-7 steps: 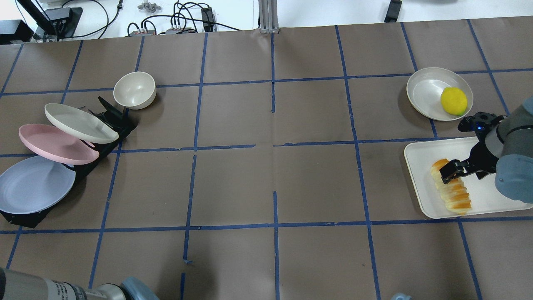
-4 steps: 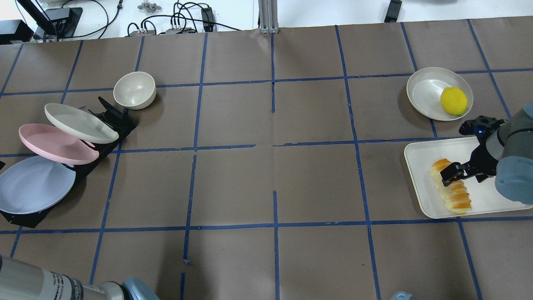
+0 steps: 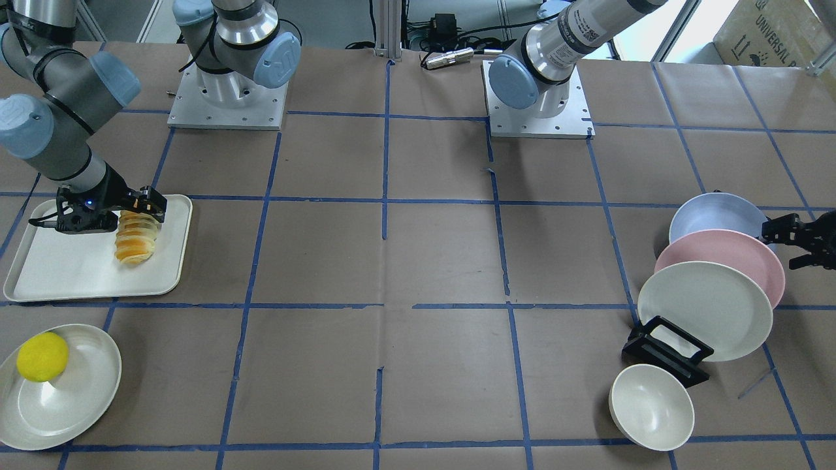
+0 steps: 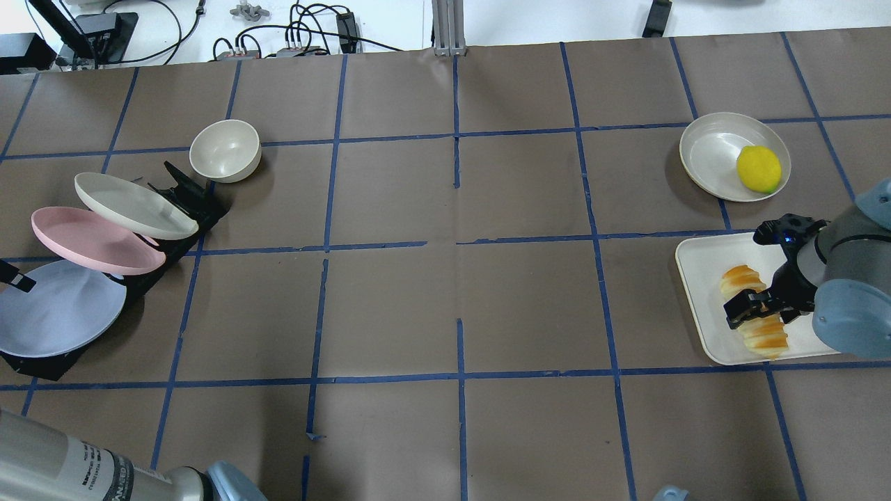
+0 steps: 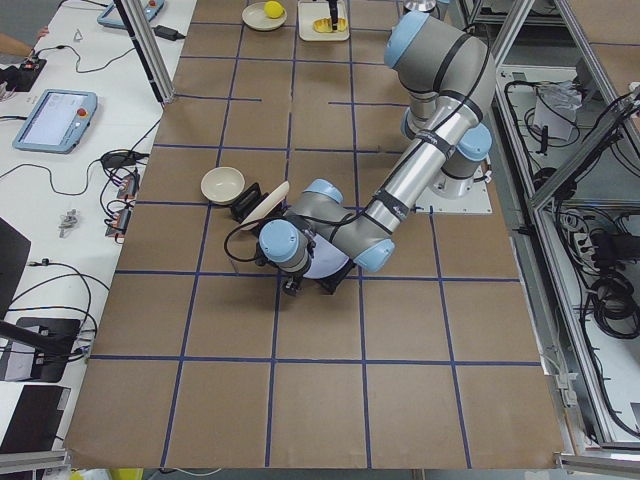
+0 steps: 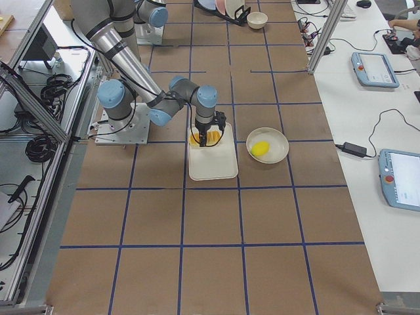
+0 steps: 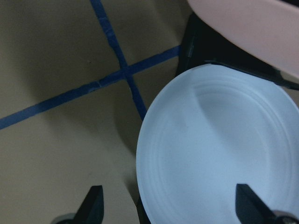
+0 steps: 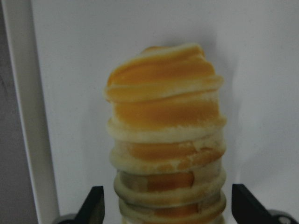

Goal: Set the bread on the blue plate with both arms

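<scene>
On the white tray (image 4: pixel 699 278), the bread (image 4: pixel 764 339) lies between the right jaws, spread astride its middle. It looks light and squashy, so pinch gently there. Left jaws gape over the blue plate (image 4: pixel 56 313).

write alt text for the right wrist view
A ridged orange-and-cream bread lies on a white tray, flanked at the bottom by the open right end effector. A strip of brown table shows at left.
</scene>
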Motion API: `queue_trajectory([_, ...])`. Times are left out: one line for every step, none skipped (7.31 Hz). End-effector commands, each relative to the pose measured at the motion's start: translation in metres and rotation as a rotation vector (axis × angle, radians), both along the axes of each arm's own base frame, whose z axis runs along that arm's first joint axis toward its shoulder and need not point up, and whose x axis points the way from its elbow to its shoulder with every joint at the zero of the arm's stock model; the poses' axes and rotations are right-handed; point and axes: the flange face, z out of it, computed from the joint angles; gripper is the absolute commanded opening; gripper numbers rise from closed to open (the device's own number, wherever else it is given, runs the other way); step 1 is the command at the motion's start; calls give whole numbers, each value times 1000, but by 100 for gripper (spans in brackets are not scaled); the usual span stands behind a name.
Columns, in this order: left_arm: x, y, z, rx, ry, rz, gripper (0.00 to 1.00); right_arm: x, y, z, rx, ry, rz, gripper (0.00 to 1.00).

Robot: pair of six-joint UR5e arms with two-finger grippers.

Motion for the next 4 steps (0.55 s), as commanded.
queue_trajectory([-4,2,-8,8,15,4,98,1,1,-4,7,-5,-9,63])
queue_trajectory([-3,2,-7,7,13,4,89,0,0,-3,7,-2,-11,32])
queue_trajectory([-1,2,-7,9,9,9,75,-1,0,-1,6,5,-10,9])
queue_trajectory([0,1,-5,10,-3,6,39,-1,0,-1,5,3,-10,7])
